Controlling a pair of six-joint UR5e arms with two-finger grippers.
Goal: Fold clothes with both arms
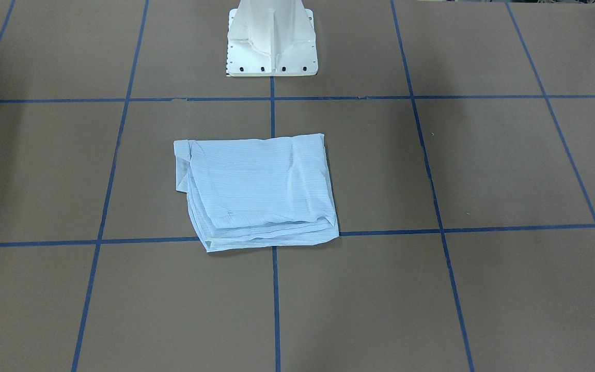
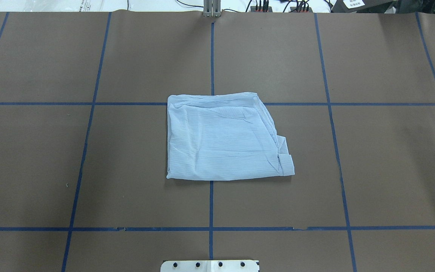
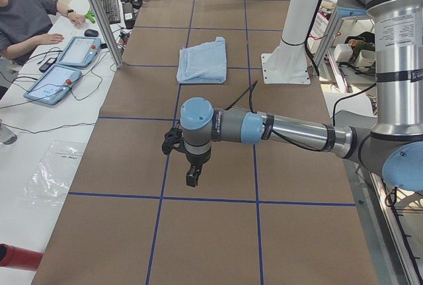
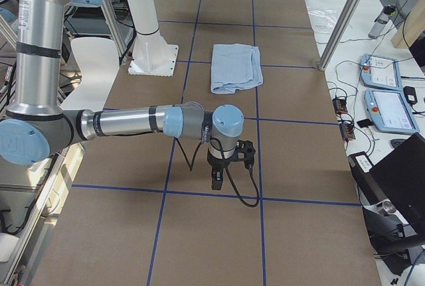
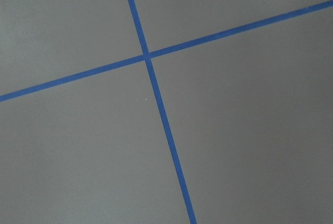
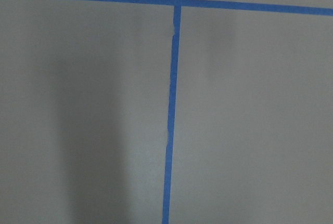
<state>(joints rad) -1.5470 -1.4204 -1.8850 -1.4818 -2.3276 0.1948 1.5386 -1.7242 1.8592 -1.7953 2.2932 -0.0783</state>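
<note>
Closest to the left-end camera, the silver-grey tubular left arm point(image 3: 291, 129) with light blue joint caps reaches well above the brown paper-covered table point(image 2: 391, 170) with its blue tape grid. Its black 2-finger left gripper point(image 3: 191, 178) points down at bare paper. At the opposite end the matching right arm point(image 4: 133, 121) mirrors that pose, with its black right gripper point(image 4: 217, 180) hanging well above the surface. I cannot tell how far apart either gripper's fingers are. Both wrist cameras see only paper and tape, so I judge that neither carries anything.

The thin, light blue, finely striped shirt point(image 2: 221, 139) lies well apart from both arms. It sits mid-table in front of the white pedestal base point(image 1: 271, 46), across the centre tape line. It is folded into a rough rectangle, and the task looks all but finished.

The risk lies in touching it again. On the robot's right side the layers step out unevenly, and 1 small flap point(image 2: 286, 162) pokes from the near corner. A pinch there would probably catch only the top layer of such light cloth and peel the packet open. If the 2 arms pull unequally, the stack would likely skew or slide on the smooth paper. A black cable point(image 4: 254, 204) loops below the right wrist and could drag over the shirt on a low pass.
</note>
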